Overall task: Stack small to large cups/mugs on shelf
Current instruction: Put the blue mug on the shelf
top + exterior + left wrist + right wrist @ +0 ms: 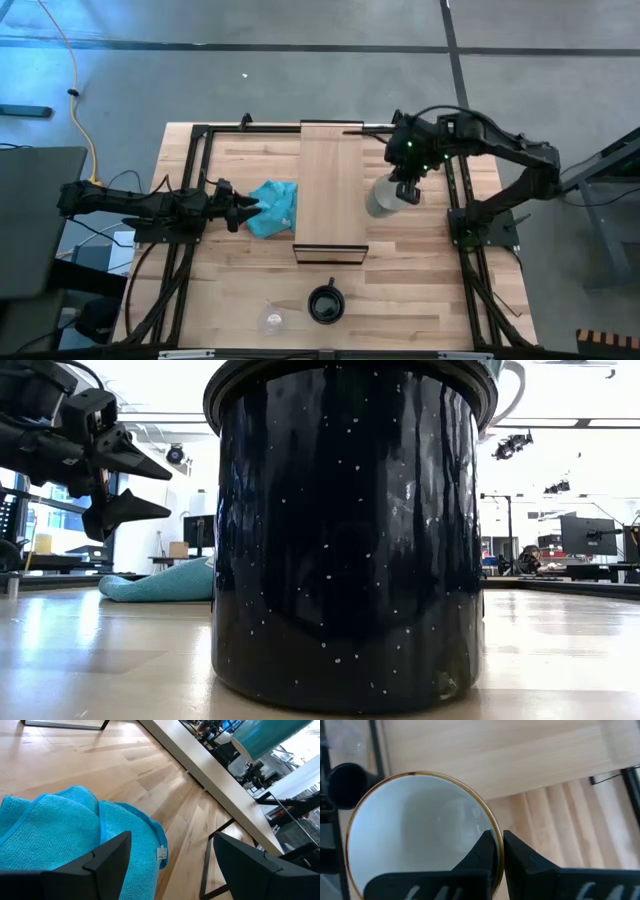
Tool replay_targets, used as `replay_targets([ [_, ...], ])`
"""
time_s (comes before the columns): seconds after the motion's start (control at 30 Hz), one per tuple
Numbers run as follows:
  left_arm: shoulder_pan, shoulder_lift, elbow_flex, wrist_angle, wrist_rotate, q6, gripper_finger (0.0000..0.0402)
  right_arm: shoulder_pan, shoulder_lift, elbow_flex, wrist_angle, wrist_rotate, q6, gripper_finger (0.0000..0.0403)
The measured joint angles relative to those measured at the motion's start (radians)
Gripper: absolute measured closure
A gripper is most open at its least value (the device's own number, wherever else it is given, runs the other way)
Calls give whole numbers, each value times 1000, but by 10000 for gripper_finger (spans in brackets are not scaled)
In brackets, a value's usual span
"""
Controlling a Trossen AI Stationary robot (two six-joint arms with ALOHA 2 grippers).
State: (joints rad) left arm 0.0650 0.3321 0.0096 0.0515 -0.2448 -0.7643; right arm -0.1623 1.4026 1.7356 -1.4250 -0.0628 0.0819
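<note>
My right gripper [405, 190] [499, 839] is shut on the large white mug [382, 198] [415, 830], just right of the light wood shelf [330, 185]. The black mug [325, 303] stands on its base on the tabletop near the front edge and fills the low view [350, 530]. The small clear glass cup [272, 318] stands to its left. My left gripper [240, 212] [120, 480] [170, 860] is open and empty, above the table at the left edge of the teal cloth [273, 208]. My right gripper pinches the white mug's brown-edged rim [495, 826], one finger inside the mug [482, 857] and one outside [525, 857]. The fingers come from above, pointing down. The mug's base is well off the table.
The teal cloth lies crumpled on the table between my left gripper and the shelf's left edge [210, 780]. A black frame [190, 200] runs around the tabletop. Bare slatted wood [420, 290] lies to the right of the black mug.
</note>
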Motion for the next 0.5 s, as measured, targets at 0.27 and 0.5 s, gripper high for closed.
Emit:
replay_targets([
  [0.27,0,0,0,1,-10,0,131,-68,107,137,-15,-2,-117,403],
  [0.5,0,0,0,2,-12,0,131,-132,306,435,-132,-6,-240,403],
])
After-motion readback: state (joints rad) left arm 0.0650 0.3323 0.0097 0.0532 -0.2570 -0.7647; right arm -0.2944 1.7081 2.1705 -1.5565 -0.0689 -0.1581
